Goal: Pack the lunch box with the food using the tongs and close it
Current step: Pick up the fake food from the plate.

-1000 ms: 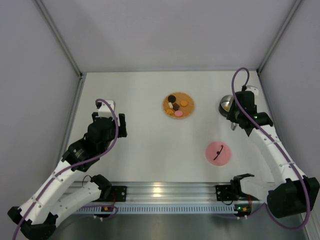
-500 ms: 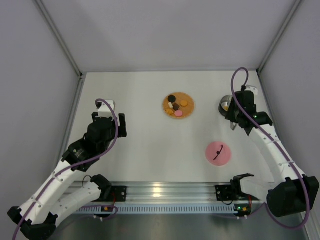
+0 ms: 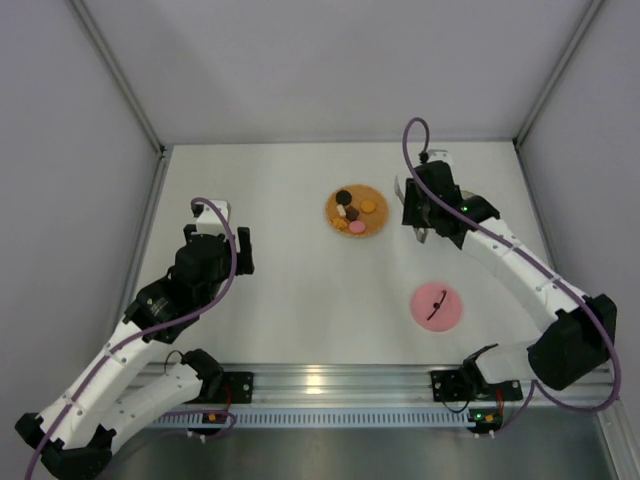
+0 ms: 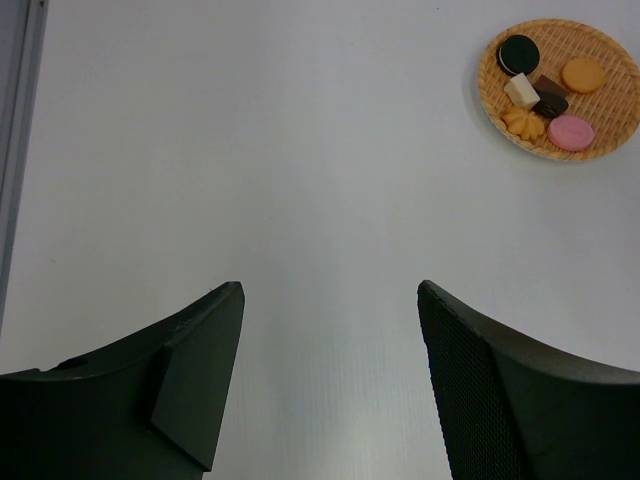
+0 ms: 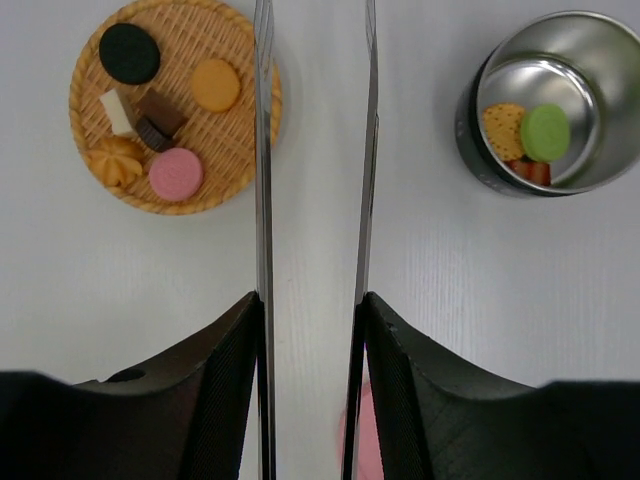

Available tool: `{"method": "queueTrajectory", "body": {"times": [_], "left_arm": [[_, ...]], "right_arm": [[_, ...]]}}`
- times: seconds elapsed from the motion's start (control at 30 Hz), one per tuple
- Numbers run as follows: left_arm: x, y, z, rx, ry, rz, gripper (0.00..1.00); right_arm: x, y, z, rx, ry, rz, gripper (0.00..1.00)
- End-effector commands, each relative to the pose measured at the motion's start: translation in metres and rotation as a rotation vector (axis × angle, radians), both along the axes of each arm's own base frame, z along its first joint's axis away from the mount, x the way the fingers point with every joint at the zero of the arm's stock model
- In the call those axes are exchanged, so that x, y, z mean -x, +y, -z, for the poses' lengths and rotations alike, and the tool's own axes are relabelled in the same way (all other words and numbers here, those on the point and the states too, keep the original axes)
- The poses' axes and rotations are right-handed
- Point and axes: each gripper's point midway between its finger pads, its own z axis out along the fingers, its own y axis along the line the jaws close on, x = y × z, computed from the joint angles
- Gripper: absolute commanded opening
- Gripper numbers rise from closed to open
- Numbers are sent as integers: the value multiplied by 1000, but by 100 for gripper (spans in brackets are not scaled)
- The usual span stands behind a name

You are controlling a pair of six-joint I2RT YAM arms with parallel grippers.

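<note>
My right gripper (image 5: 310, 300) is shut on the tongs (image 5: 263, 150). Their two thin silver arms run up between its fingers, spread apart with nothing between them. They hang over bare table between the woven mat and the lunch box (image 5: 555, 105), a shiny steel bowl holding a biscuit, a green piece and something red. More food (image 5: 160, 110) lies on the mat: dark, orange, pink, yellow and brown pieces. From above, the right gripper (image 3: 425, 215) sits just right of the food (image 3: 355, 211) and the arm hides the lunch box. My left gripper (image 4: 330, 290) stands open over bare table, far left (image 3: 218, 232).
A pink disc lid (image 3: 436, 305) with a dark handle lies on the table nearer the arm bases, below the right gripper. The orange-brown mat (image 3: 378, 222) sits mid-table at the back. Grey walls close in the left, right and far sides.
My right arm has swung left, from over the lunch box towards the mat, carrying the tongs. The left arm has not moved.
</note>
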Motion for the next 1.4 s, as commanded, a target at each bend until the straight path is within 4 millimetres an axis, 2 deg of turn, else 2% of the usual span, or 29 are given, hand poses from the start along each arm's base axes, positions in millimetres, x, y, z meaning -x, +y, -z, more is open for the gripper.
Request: {"method": "queueTrajectory", "body": {"times": [0.0, 0.23, 0.5, 0.73, 0.93, 1.37], "left_arm": [[-3, -1, -3, 7, -21, -3, 75], [-4, -2, -2, 6, -18, -2, 75], [-4, -2, -2, 6, -18, -4, 75], [-4, -1, -2, 6, -18, -4, 75], [-4, -2, -3, 8, -20, -1, 75], [-3, -1, -3, 9, -21, -2, 75]], "right_arm": [[-18, 33, -8, -42, -37, -50, 44], [-35, 71, 17, -56, 15, -122, 44], [-39, 100, 24, -50, 23, -170, 44], [-45, 105, 41, 1, 58, -159, 45], [-46, 101, 45, 34, 59, -139, 45], [-42, 107, 63, 66, 104, -169, 45]]}}
